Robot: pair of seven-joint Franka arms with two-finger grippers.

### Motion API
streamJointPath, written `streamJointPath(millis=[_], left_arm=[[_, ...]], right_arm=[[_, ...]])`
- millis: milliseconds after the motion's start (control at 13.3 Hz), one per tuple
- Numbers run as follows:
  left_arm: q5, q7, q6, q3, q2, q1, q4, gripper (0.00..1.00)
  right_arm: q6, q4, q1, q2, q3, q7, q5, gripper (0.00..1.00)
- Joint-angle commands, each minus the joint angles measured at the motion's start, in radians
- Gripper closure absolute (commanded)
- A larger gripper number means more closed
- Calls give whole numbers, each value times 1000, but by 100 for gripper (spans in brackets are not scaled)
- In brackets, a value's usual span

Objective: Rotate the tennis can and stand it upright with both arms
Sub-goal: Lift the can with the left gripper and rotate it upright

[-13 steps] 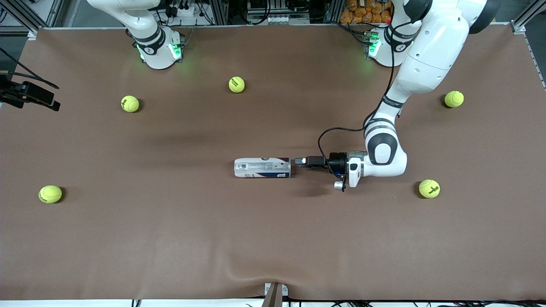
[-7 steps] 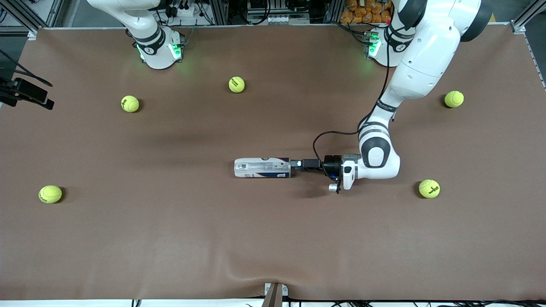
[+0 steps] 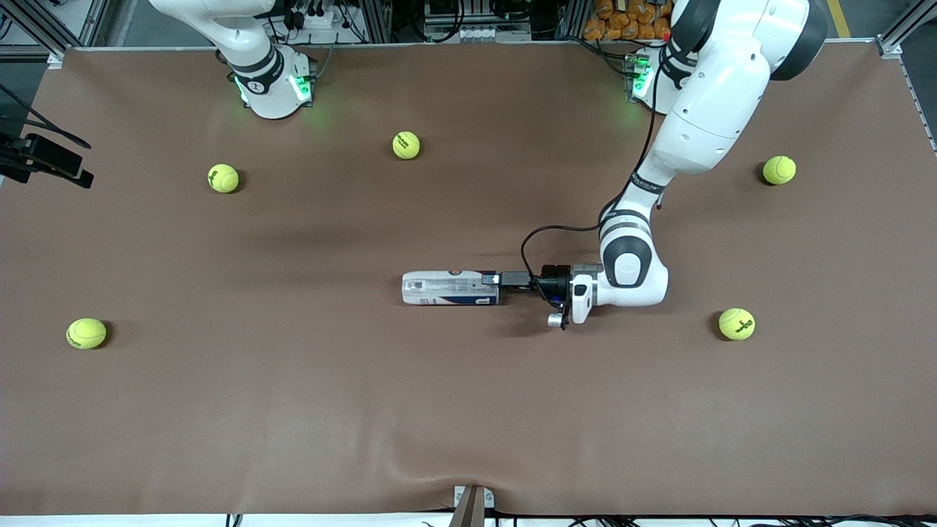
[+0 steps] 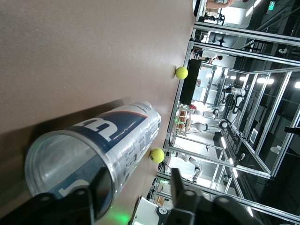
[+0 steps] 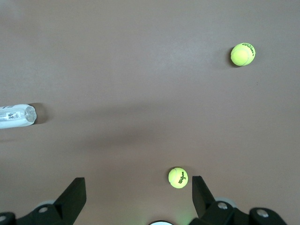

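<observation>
Near the middle of the brown table cover (image 3: 468,410) lies the tennis can (image 3: 449,288), a slim clear plastic cylinder with a dark navy band and white logo, flat on its side with its long axis running along the table. The left gripper (image 3: 492,279) sits right at the can's end toward the left arm's side, and in the left wrist view its black fingers (image 4: 185,201) stand apart, straddling the can's rim (image 4: 70,154) without clamping yet. So I'd say this is the approach-to-grasp step, nothing rotated so far. Next move probably calls for pushing in a touch more and closing on that end, carefully, since a round can rolls easily. The right gripper (image 5: 138,194) waits high over the table toward the right arm's end from the can, fingers wide apart, holding nothing. 5 yellow-green tennis balls (image 3: 405,145) are scattered well apart from the can.
</observation>
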Motion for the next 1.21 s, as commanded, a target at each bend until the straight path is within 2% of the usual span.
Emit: streamJointPath(millis=[0,301,527,753,904,1130], left_arm=[[-25,44,11,3,13,-6,22,98],[-8,55,7,6,9,2,44,100],[2,-40,-6,5,-26,-1,67,100],[160,-251,5,3,-75,-10,143,100],[220,-360,10,9,-117,-16,156,100],[407,-514,46,11,-122,-36,226,100]], right_arm=[[-1,1,-15,-11,13,11,7,0],[-1,1,-15,-11,13,11,7,0],[-1,1,-15,-11,13,11,7,0],[1,1,-13,-11,13,11,7,0],[1,1,-13,-11,13,11,7,0],[10,1,-15,-11,13,11,7,0]])
